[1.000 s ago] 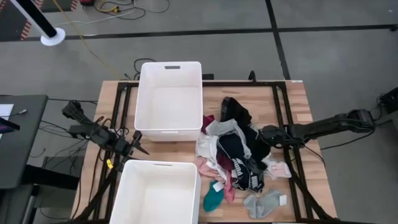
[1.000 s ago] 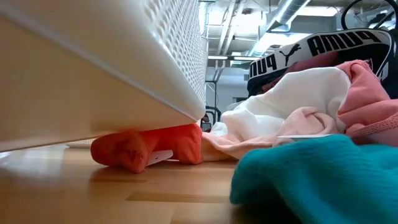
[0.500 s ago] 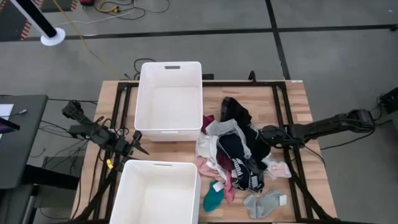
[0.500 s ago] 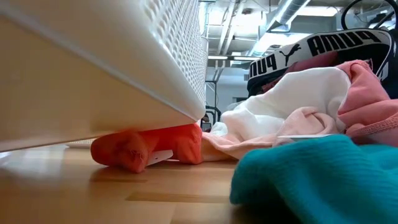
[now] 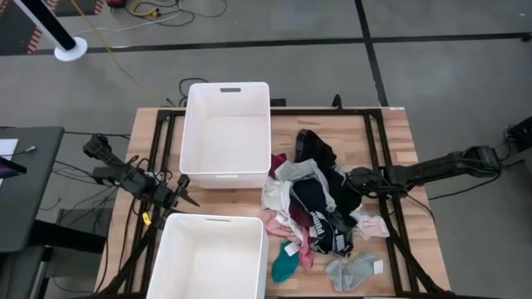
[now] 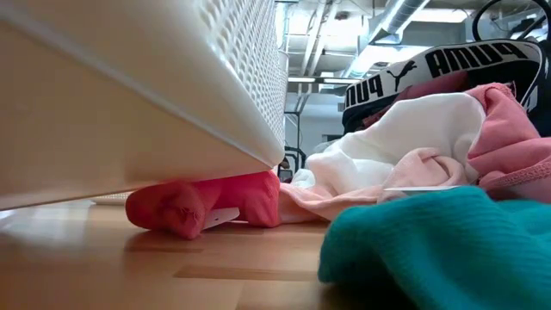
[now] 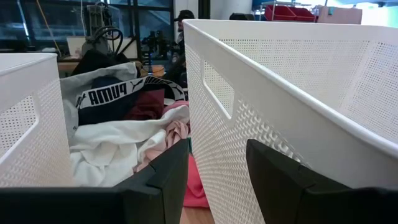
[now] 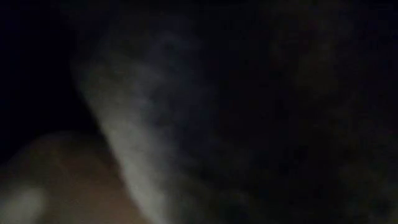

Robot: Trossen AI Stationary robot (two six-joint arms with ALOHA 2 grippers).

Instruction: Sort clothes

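The clothes (image 5: 316, 208) lie in a loose heap on the table's right half: black, white, pink and maroon pieces, with a teal sock (image 5: 284, 266) and a grey sock (image 5: 353, 272) at the near edge. The heap also shows in the left wrist view (image 7: 124, 124) and in the low view (image 6: 430, 172). My left gripper (image 5: 184, 193) is open and empty between the two white bins, pointing toward the heap; its fingers show in the left wrist view (image 7: 214, 186). My right gripper (image 5: 353, 178) is at the heap's right side, among black cloth; its wrist view is dark.
One white bin (image 5: 229, 84) stands at the table's far middle, another (image 5: 208, 219) at the near left; both show bare floors. A pink sock (image 6: 198, 207) lies by the near bin's corner (image 6: 258, 146). Black frame rails cross the table. Cables lie on the floor beyond.
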